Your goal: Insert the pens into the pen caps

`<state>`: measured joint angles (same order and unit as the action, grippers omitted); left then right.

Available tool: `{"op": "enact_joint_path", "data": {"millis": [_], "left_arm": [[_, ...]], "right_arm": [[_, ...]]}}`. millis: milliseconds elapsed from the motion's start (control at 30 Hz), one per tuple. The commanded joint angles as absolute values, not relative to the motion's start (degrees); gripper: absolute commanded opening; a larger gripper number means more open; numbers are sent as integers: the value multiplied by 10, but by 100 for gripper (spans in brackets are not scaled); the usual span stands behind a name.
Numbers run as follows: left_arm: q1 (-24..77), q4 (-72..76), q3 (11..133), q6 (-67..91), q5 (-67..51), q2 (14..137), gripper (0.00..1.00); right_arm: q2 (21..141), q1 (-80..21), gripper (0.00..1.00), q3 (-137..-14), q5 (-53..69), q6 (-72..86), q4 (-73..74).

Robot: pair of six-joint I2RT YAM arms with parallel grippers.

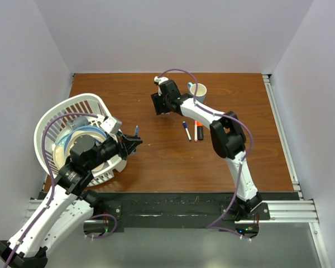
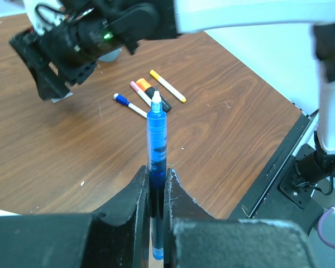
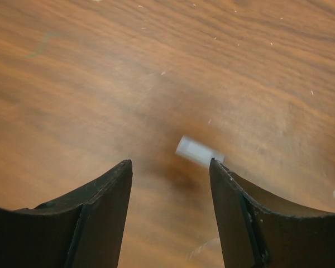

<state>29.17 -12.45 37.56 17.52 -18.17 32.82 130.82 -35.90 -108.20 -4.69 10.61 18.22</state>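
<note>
The left gripper (image 2: 156,172) is clamping a blue pen (image 2: 157,131) between its closed fingers. The pen is sticking out past the fingertips, with its fine tip pointing away from the wrist. Beyond that tip, a cluster of pens (image 2: 151,94) is lying on the wooden table (image 2: 223,128). The right gripper (image 3: 170,164) is hanging low over the wood with its jaws spread wide, gripping nothing. A small pale cap (image 3: 199,151), blurred, is lying between its fingers, nearer one than the other.

White arms (image 1: 243,176), black joints (image 1: 229,137) and jaws, purple cables (image 1: 178,70).
</note>
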Motion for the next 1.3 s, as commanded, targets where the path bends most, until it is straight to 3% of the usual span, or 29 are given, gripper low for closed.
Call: {"op": "enact_joint_path", "data": {"millis": [0, 500, 667, 933, 1167, 1267], "left_arm": [[293, -100, 368, 151, -193, 318, 0], [293, -93, 367, 152, -191, 321, 0], [293, -93, 366, 152, -188, 319, 0], [293, -92, 366, 154, -181, 316, 0], [293, -92, 366, 156, -182, 317, 0], [292, -94, 365, 156, -181, 315, 0]], "right_arm": [[1340, -342, 62, -1181, -21, 67, 236], [1404, -336, 63, -1197, 28, 50, 240], [1393, -337, 53, -1185, 23, 57, 260], [1306, -357, 36, -1027, 15, 82, 217], [1305, -373, 34, -1012, -32, 76, 226], [1316, -373, 38, -1037, -58, 83, 237]]}}
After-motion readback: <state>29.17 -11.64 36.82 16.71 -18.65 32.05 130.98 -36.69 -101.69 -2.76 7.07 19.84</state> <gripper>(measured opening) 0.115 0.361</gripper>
